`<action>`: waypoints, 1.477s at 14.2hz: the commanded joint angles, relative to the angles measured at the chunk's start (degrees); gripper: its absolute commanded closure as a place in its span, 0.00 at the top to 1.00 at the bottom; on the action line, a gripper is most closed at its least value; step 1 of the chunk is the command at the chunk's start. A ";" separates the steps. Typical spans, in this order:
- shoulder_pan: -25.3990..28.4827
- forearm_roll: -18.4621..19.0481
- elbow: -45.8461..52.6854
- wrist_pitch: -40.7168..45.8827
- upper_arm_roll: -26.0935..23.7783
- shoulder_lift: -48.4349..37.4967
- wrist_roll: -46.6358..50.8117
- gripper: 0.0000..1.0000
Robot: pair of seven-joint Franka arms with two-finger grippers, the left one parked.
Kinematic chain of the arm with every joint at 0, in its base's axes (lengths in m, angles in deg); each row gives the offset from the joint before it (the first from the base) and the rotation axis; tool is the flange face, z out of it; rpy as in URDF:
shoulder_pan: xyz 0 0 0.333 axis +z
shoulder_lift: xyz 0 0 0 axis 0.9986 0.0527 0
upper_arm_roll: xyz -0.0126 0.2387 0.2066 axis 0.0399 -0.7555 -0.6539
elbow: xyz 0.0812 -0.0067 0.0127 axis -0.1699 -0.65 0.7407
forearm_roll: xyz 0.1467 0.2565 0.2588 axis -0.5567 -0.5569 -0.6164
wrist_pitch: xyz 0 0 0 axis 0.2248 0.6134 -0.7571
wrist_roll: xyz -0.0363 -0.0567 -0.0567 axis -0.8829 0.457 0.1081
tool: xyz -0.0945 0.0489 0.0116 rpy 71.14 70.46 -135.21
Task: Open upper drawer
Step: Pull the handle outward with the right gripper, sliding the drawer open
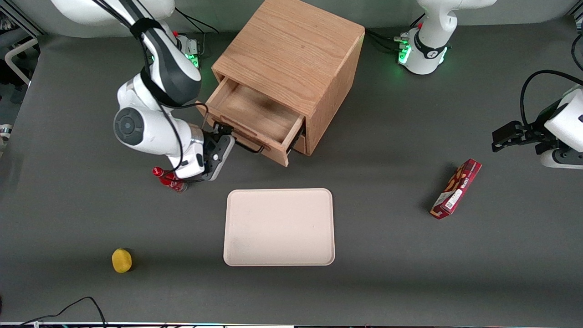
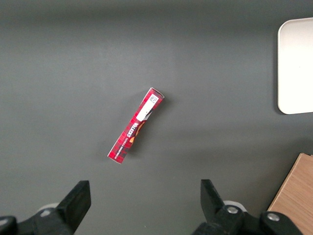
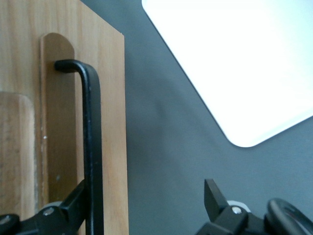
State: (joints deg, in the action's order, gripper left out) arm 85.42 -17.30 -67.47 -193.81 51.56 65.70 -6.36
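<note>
Already the upper drawer (image 1: 255, 119) stands well out of the oak cabinet (image 1: 291, 59), which sits at the end of the table farthest from the front camera, so we judge the pull about half done. To do the rest well, we would draw straight along the drawer's own line of travel, toward the tray (image 1: 278, 227) and the working arm's end, with no sideways drag that could skew the tray-like box in its runners or shift the whole cabinet. We would also ease off before the stop, though the drawer looks well short of full reach.

Our gripper (image 1: 223, 139) is at the end of the black bar handle (image 3: 92, 147) nearer the working arm. In the right wrist view its fingers are spread wide, one finger (image 3: 73, 205) touching the bar and the other well apart from it over bare table, so nothing is clamped.

As for the drawer itself, it is a shallow, light wooden box with an empty floor, its front panel (image 3: 110, 137) carrying the thin bar on a raised wooden strip. Just beneath it the lower drawer (image 1: 298, 142) stays mostly hidden
</note>
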 commanded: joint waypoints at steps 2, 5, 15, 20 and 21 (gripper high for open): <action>0.24 3.63 5.03 0.68 1.71 3.75 -2.94 1.00; 0.24 5.40 10.47 2.78 1.80 7.70 -2.86 1.00; 0.24 11.11 24.29 6.48 3.47 17.56 -4.35 1.00; 0.33 10.94 27.10 6.57 6.63 18.70 -9.44 1.00; 0.33 10.94 27.19 6.57 6.72 18.70 -9.97 1.00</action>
State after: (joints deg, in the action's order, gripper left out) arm 85.53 -7.60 -44.35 -187.37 56.63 82.70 -13.22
